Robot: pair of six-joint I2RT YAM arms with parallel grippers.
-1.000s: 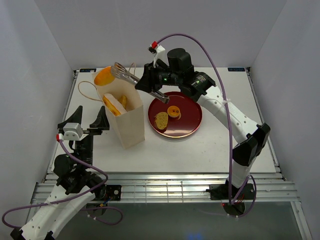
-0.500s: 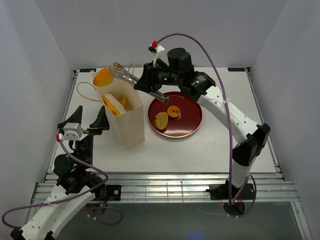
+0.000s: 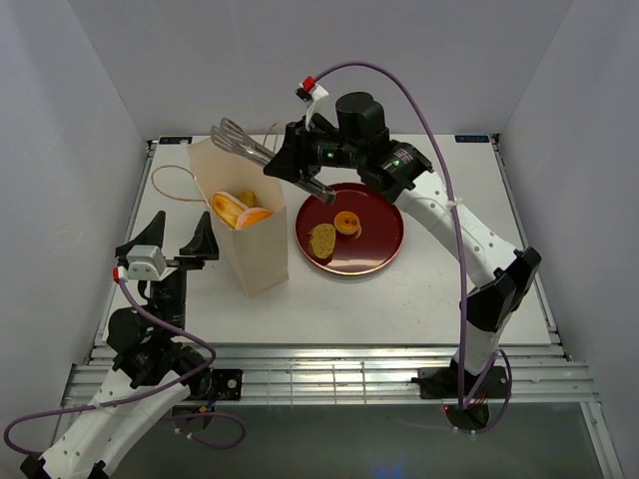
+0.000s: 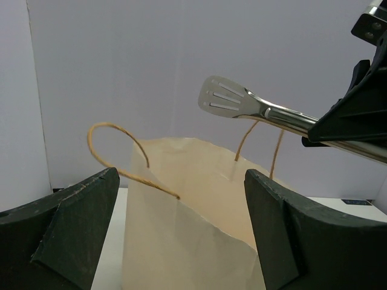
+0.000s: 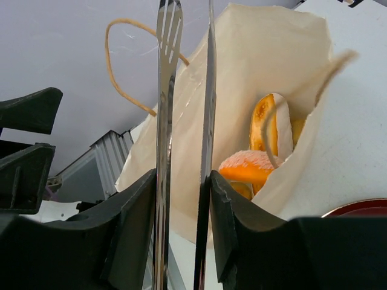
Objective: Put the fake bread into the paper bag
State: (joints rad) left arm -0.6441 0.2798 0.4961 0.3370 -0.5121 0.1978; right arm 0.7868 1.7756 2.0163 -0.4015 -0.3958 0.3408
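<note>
White walls box in a white table (image 3: 399,299), and we're looking at the bag (image 3: 258,254) standing upright left of centre, mouth open. Up above it the right gripper (image 3: 300,172) reaches in from the right, its jaws pinching a pair of metal tongs (image 3: 240,140). We see the slotted tips poised above the bag's mouth, toward its far edge. They're a little apart, with nothing between them. From the right wrist, the two tong arms run straight up between the fingers (image 5: 130,229), a narrow gap between the arms.

Bread (image 3: 241,210) sits inside the bag. We've got an orange roll (image 5: 245,167) on top and a cut piece (image 5: 272,124) with a white face standing behind it. Just right of the bag is the dark-red plate (image 3: 384,254), and on it a slice (image 3: 321,238) and a small donut (image 3: 346,222), side by side.

Down at the near left, the left gripper (image 3: 180,238) hangs level, jaws spread wide, holding nothing. It faces the bag's near side and is apart from it. From its wrist we see the bag's cord handles (image 4: 151,185) looping up, with the tongs above.
</note>
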